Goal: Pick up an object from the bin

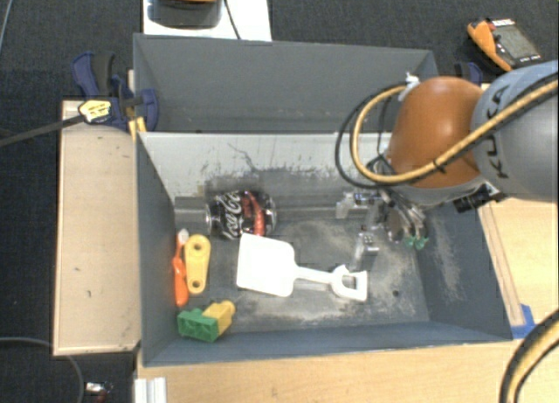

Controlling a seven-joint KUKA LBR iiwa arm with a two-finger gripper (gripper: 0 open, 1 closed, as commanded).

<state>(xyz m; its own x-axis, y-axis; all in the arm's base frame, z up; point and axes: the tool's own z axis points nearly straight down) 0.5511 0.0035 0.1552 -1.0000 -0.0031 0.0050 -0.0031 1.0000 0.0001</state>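
Pincer (370, 246) on the KUKA arm (515, 130) hangs low at centre right of the frame, over the looped handle end of a flat white plastic scoop (266, 268) lying mid-bin; whether it is open or closed cannot be told. A descent slightly off the thin handle could skid the scoop across the floor or tip its blade up instead of seizing it. The grey metal bin (458, 283) has a scuffed floor, bare at right, while a crushed black cola can (240, 213), orange and yellow plastic pieces (189, 267) and a green-and-yellow block (205, 321) crowd the left.
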